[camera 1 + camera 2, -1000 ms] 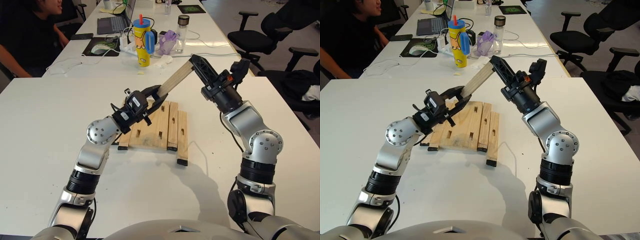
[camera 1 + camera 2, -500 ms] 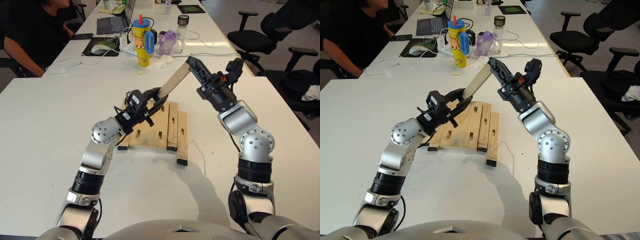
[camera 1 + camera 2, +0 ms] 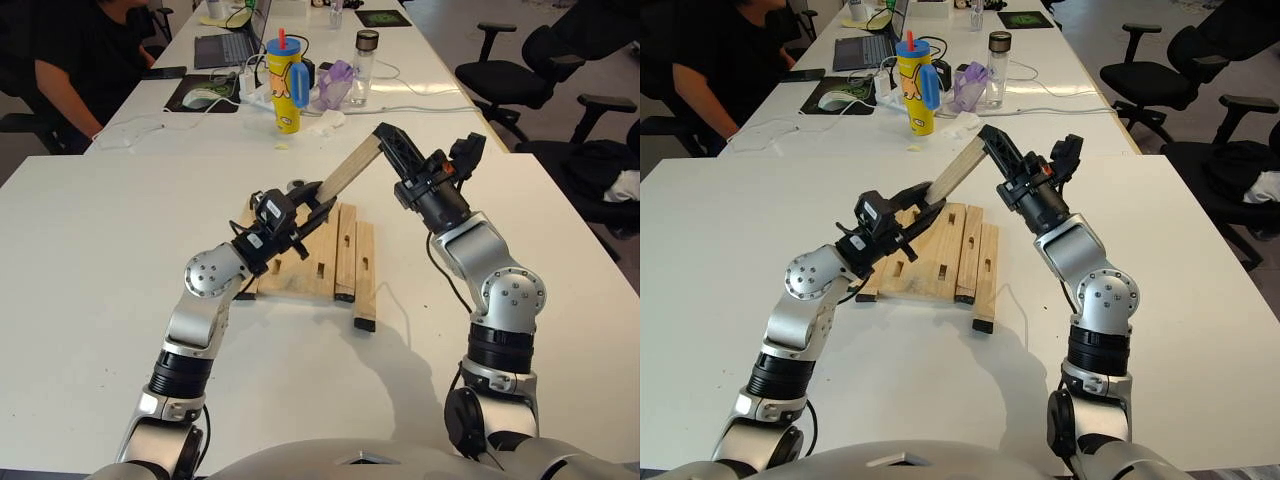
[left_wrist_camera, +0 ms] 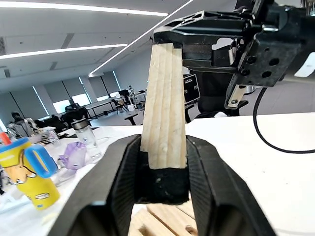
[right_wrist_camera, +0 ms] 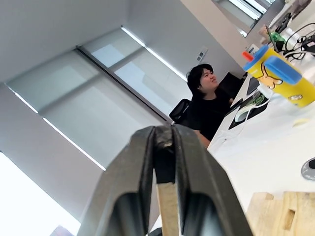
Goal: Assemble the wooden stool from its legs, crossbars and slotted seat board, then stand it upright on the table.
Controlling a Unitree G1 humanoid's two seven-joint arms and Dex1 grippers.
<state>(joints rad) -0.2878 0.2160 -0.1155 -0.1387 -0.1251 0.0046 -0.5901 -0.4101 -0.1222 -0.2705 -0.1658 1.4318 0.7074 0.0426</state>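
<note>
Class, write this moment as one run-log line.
left claw: shut on wooden leg, lower end | right claw: shut on upper end | seat board: lying on table

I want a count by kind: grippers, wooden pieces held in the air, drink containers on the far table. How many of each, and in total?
Grippers: 2 (left gripper, right gripper)
Wooden pieces in the air: 1 (leg)
Drink containers: 2 (yellow cup, clear bottle)
Total: 5

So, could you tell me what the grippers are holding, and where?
Both hold one wooden leg: the left gripper clamps its lower, black-tipped end, the right gripper its upper end.
</note>
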